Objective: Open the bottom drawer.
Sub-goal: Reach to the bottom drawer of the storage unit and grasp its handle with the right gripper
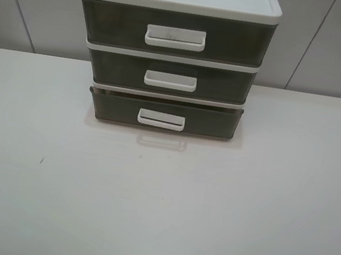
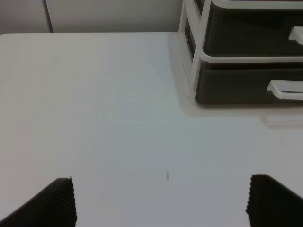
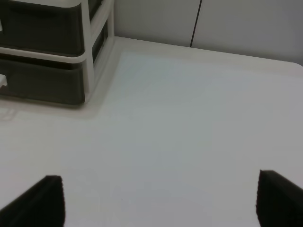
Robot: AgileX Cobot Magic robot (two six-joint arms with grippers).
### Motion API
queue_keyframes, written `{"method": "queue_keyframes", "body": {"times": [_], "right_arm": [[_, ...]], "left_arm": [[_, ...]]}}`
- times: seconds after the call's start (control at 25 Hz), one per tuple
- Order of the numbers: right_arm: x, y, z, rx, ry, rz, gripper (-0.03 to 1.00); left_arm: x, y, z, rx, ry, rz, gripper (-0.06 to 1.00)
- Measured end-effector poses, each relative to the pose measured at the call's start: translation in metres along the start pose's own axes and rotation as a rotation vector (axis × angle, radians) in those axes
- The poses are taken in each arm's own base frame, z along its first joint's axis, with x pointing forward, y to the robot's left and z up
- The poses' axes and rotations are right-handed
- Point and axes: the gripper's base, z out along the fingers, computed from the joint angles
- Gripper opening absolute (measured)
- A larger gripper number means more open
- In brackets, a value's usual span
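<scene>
A three-drawer cabinet (image 1: 178, 0) with a white frame stands at the back middle of the white table (image 1: 157, 215). The bottom drawer (image 1: 115, 108) is shallow, smoky grey-brown, with a thin white loop handle (image 1: 160, 120). Its front sits about level with the frame, or a touch forward. It also shows in the left wrist view (image 2: 236, 85) and the right wrist view (image 3: 42, 82). My left gripper (image 2: 161, 203) is open and empty above the table, well short of the drawer. My right gripper (image 3: 158, 201) is open and empty too. Neither arm shows in the exterior high view.
Above the bottom drawer sit a middle drawer (image 1: 115, 68) and a taller top drawer (image 1: 112, 24), both shut. A grey panelled wall (image 1: 28, 4) rises behind the table. A small dark speck (image 1: 41, 161) lies on the table at the left.
</scene>
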Motion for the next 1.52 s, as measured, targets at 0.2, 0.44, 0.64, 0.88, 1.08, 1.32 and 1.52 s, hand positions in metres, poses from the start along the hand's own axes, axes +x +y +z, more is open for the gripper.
{"method": "queue_keyframes", "body": {"times": [0.2,0.44,0.64,0.88,1.08,1.32,1.52], "right_arm": [[0.000,0.000,0.000,0.000,0.000,0.000,0.80],[0.000,0.000,0.000,0.000,0.000,0.000,0.80],[0.000,0.000,0.000,-0.001,0.000,0.000,0.80],[-0.014,0.001,0.021,-0.044,0.139,0.015,0.80],[-0.063,0.004,0.061,-0.134,0.260,0.083,0.80],[-0.104,0.018,0.112,-0.242,0.311,0.063,0.80],[-0.109,0.066,0.142,-0.413,0.274,-0.162,0.80]], "left_arm": [[0.000,0.000,0.000,0.000,0.000,0.000,0.74],[0.000,0.000,0.000,0.000,0.000,0.000,0.74],[0.000,0.000,0.000,0.000,0.000,0.000,0.74],[0.000,0.000,0.000,0.000,0.000,0.000,0.74],[0.000,0.000,0.000,0.000,0.000,0.000,0.74],[0.000,0.000,0.000,0.000,0.000,0.000,0.74],[0.000,0.000,0.000,0.000,0.000,0.000,0.74]]}}
